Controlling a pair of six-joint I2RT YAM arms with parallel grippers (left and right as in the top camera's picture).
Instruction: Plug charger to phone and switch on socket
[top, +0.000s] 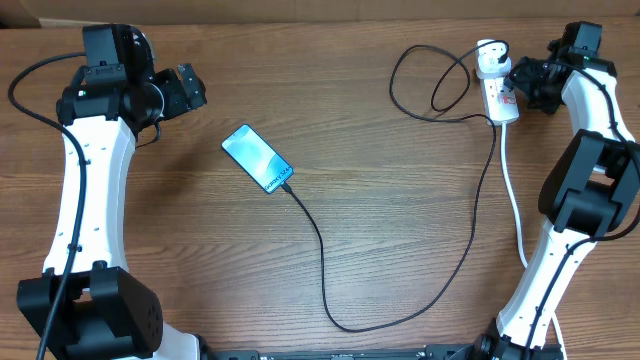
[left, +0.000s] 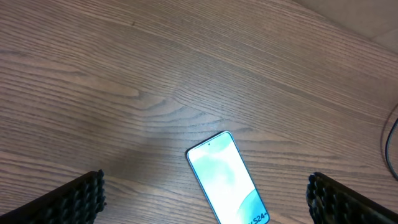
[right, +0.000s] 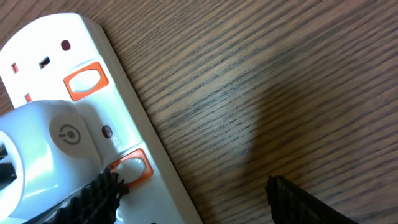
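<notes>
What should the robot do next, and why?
Probably lower the right gripper a little so one finger presses the orange switch beside the adapter. The cable already seems to be plugged into the phone, and the finger sits right by that switch on the socket, so switching on looks like the step left.
</notes>
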